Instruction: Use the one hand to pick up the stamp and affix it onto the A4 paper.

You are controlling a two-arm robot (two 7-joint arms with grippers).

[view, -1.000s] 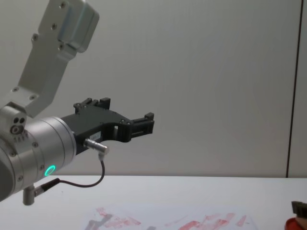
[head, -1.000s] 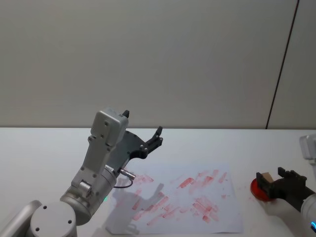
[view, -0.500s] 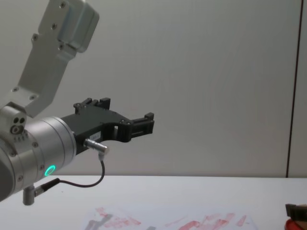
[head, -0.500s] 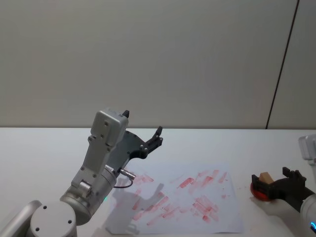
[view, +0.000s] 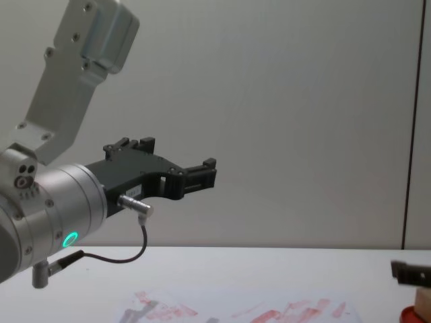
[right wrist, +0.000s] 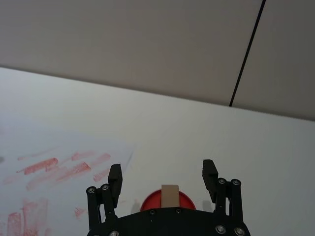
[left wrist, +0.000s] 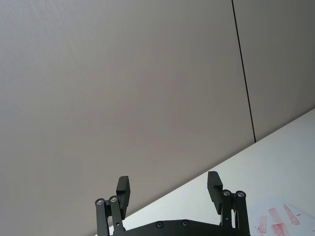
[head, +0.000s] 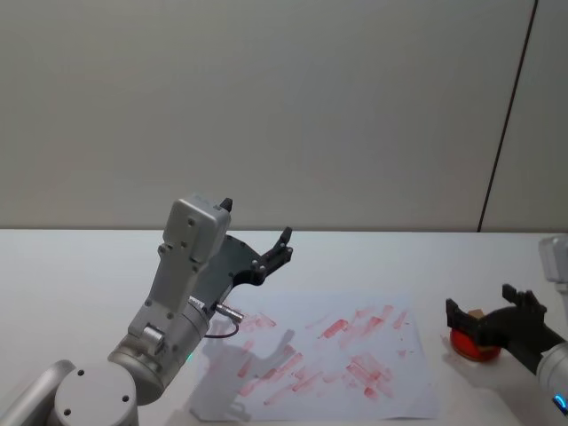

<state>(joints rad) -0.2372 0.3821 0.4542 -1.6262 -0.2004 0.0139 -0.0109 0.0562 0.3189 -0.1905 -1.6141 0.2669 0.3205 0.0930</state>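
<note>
A plain grey wall with 1 thin dark vertical seam stands behind a smooth white table (head: 80,266). Flat on the table lies the A4 paper (head: 373,404), a white rectangular sheet smeared with many short red ink strokes. Just off its right edge sits a round red ink pad (head: 470,344), and the stamp (right wrist: 170,195), a small pale tan wooden block with flat faces, stands upright on top of it, its long axis vertical.

The right gripper (head: 495,318), slim, black and forked with blocky tips, reaches in low from the right. Its 2 fingers (right wrist: 115,177) are spread wide, 1 on each side of the stamp, with clear gaps between them and the wood; it is not gripping the block. In the chest view the stamp shows at the lower right corner, just under a dark finger.

The left gripper (head: 255,234), on a thick silver arm with a green-lit ring (view: 69,239) and a thin black cable (view: 124,257), hangs raised above the paper's left side, prongs apart and holding nothing.
</note>
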